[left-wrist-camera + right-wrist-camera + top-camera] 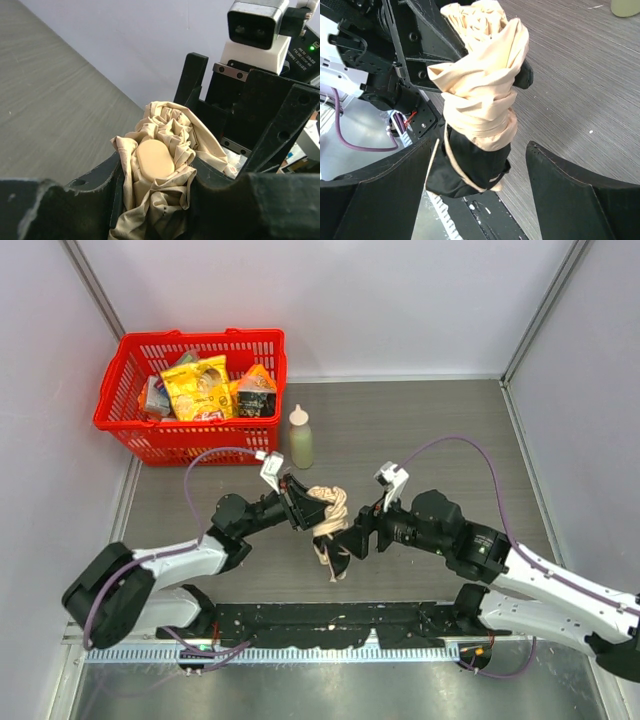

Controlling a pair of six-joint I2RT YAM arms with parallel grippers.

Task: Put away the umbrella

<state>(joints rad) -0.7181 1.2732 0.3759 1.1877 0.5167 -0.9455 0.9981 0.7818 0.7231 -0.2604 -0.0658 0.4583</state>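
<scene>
The umbrella (331, 510) is a bunched beige bundle with a black lower part and a cord loop, held up above the table between the two arms. My left gripper (304, 508) is shut on its upper end. In the left wrist view the beige fabric (165, 200) and the pale knob handle (155, 160) sit between its jaws (157, 202). My right gripper (353, 540) is open around the lower part. In the right wrist view the umbrella (482, 95) hangs between the spread fingers (580, 195), and its black end (470, 167) lies close to the left finger.
A red basket (113, 400) full of snack packets stands at the back left. A pale green squeeze bottle (301, 440) stands upright just right of it, behind the umbrella. A black rail (330, 625) runs along the near edge. White walls enclose the table.
</scene>
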